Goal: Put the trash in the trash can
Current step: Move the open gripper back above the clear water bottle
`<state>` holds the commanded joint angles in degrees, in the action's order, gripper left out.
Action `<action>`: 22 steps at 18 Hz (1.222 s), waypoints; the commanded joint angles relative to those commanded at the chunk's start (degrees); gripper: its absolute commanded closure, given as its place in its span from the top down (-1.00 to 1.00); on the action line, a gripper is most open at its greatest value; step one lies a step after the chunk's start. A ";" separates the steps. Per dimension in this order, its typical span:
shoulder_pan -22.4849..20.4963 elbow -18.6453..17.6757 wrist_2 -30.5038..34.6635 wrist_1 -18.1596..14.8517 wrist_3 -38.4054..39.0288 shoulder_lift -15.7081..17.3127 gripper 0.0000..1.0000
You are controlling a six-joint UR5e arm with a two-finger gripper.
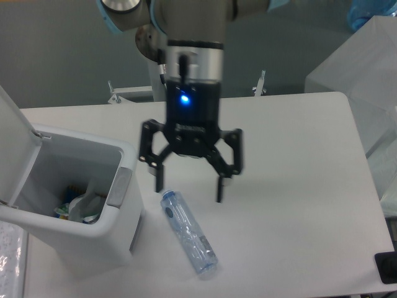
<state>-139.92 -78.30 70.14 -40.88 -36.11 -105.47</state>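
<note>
No text, brand or number can be read anywhere. A small red-and-white sticker (164, 68) sits on the robot's base column, too small to make out. The bottle (188, 232) shows a blue round mark near its neck, unreadable.

My gripper (188, 185) is black with a blue light. Bottle (188, 231): clear bluish. Trash can (74, 233): white, grey side panel. Table (291, 186): white.

I see the trash can (93, 239) cut off at the left edge, its lid (13, 149) too; the wrapper (84, 207) inside is half hidden by the wall; the arm (186, 25) leaves the top edge.
</note>
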 joint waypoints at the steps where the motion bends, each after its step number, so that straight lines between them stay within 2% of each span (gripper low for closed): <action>1: 0.09 -0.18 0.35 1.41 -0.97 0.35 1.00; 5: -2.28 -0.53 -1.40 1.60 -2.65 2.02 1.00; 9: -3.60 -1.15 -0.97 -0.15 -2.65 3.95 1.00; 12: -3.78 -1.33 -0.79 -1.13 -2.65 4.22 1.00; 22: -3.43 -2.29 1.05 -0.95 -2.74 4.22 1.00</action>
<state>-143.35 -80.60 71.19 -41.84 -38.85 -101.25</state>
